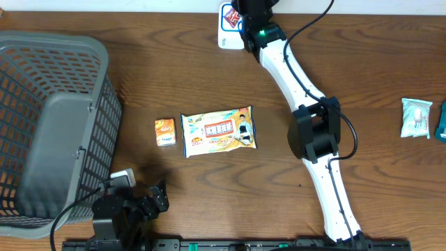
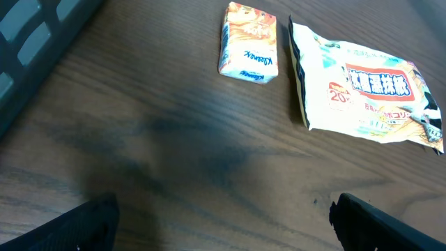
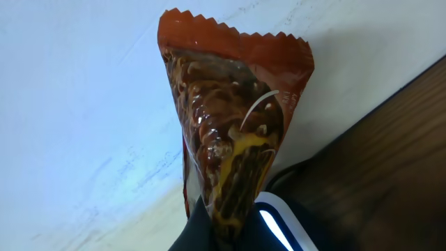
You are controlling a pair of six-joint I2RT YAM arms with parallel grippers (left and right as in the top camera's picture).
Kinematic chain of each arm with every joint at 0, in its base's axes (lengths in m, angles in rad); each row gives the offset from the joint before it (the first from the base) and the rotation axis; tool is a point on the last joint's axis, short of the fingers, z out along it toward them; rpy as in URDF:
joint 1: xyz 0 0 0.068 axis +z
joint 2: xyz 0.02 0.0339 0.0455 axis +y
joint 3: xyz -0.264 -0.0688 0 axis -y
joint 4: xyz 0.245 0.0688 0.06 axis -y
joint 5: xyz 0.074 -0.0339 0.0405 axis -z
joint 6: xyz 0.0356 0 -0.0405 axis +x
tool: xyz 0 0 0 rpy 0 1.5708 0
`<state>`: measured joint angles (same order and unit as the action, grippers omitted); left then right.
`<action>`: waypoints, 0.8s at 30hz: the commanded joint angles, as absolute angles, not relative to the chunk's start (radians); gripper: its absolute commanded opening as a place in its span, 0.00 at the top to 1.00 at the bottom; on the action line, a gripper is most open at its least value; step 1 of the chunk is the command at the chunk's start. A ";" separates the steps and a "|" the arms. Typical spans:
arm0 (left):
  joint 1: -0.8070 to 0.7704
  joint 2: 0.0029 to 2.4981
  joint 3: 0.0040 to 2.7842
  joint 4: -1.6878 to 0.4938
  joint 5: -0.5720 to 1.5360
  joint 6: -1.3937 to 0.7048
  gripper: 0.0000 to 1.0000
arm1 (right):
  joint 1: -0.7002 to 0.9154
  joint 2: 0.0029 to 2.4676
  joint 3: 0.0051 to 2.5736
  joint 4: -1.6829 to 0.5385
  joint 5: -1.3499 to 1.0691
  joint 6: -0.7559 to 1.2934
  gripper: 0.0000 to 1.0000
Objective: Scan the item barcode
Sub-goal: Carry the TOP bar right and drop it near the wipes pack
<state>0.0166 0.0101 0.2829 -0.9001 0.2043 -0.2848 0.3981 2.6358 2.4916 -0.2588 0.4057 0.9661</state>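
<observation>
My right gripper [image 3: 233, 233] is shut on the bottom end of a red-brown snack packet [image 3: 233, 118] with a zigzag top seal. It holds the packet up near the barcode scanner [image 3: 77, 104]. From overhead, the right gripper [image 1: 244, 12] is stretched to the table's far edge, over the white and blue scanner [image 1: 224, 36]. No barcode shows on the packet. My left gripper [image 2: 223, 226] is open and empty, low over bare wood near the front left; it also shows as the left gripper [image 1: 150, 202] in the overhead view.
A grey mesh basket [image 1: 49, 118] fills the left side. A small orange tissue pack [image 1: 165, 132] and a yellow wipes pack [image 1: 219, 130] lie mid-table. A teal-white packet [image 1: 416, 117] lies at the right edge.
</observation>
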 commanded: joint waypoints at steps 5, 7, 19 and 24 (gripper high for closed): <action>0.018 0.005 0.278 -0.934 0.205 -0.279 0.02 | 0.370 2.588 2.530 -0.464 0.354 0.926 0.98; 0.018 0.005 0.278 -0.934 0.205 -0.279 0.02 | 0.345 2.543 2.530 -0.587 0.371 0.925 0.99; 0.018 0.005 0.278 -0.934 0.205 -0.279 0.02 | -0.018 2.419 2.517 -1.431 0.414 0.706 0.99; 0.018 0.005 0.278 -0.934 0.205 -0.279 0.02 | -0.170 2.505 2.490 -1.385 0.433 0.457 0.99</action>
